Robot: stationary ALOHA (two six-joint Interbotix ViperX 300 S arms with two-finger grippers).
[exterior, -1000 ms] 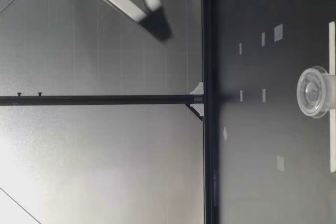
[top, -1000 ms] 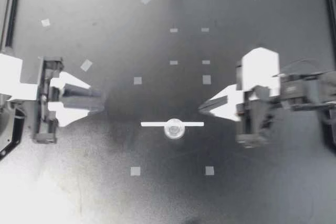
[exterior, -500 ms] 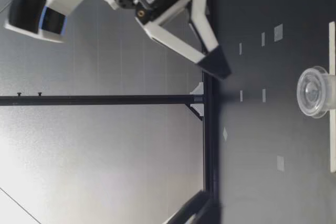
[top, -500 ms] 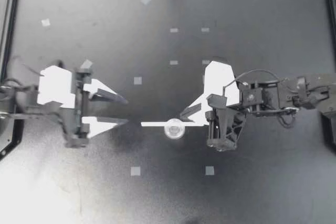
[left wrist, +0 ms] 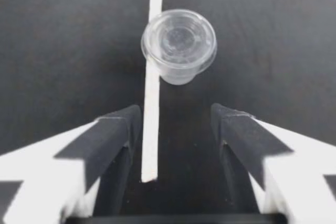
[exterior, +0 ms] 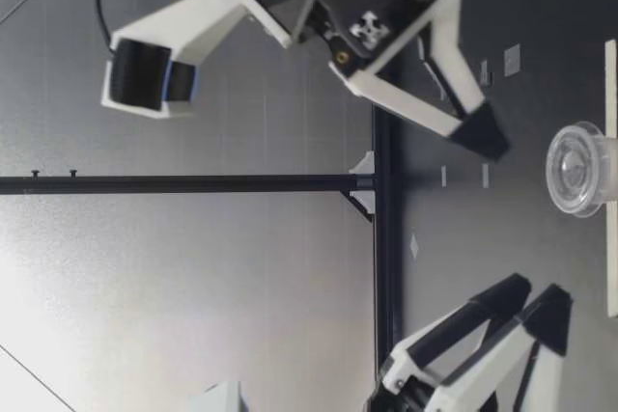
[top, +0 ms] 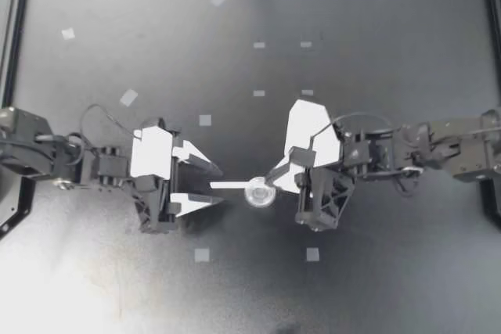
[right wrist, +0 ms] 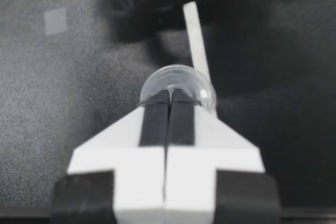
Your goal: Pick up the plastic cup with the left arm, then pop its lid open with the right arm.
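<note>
A small clear plastic cup (top: 259, 192) stands upright just beside a thin white strip (top: 233, 185) near the table's middle. My left gripper (top: 220, 184) is open, its fingertips astride the strip's end and a short way from the cup. In the left wrist view the cup (left wrist: 178, 43) lies ahead of the open fingers (left wrist: 121, 129), and the strip (left wrist: 151, 77) runs in between them. My right gripper (top: 272, 177) is shut with nothing in it, its tip close over the cup's far side. From table height the right gripper (exterior: 488, 137) hangs slightly above the cup (exterior: 579, 169), apart from it.
Small grey tape squares dot the black table, such as one (top: 202, 255) in front and another (top: 312, 254) beside it. The table's raised black frame (top: 14, 37) borders the left side and the back.
Both arms have reached in toward the cup from the table's sides. The left gripper's fingers have spread wider. The right gripper stayed shut and dropped toward the cup.
</note>
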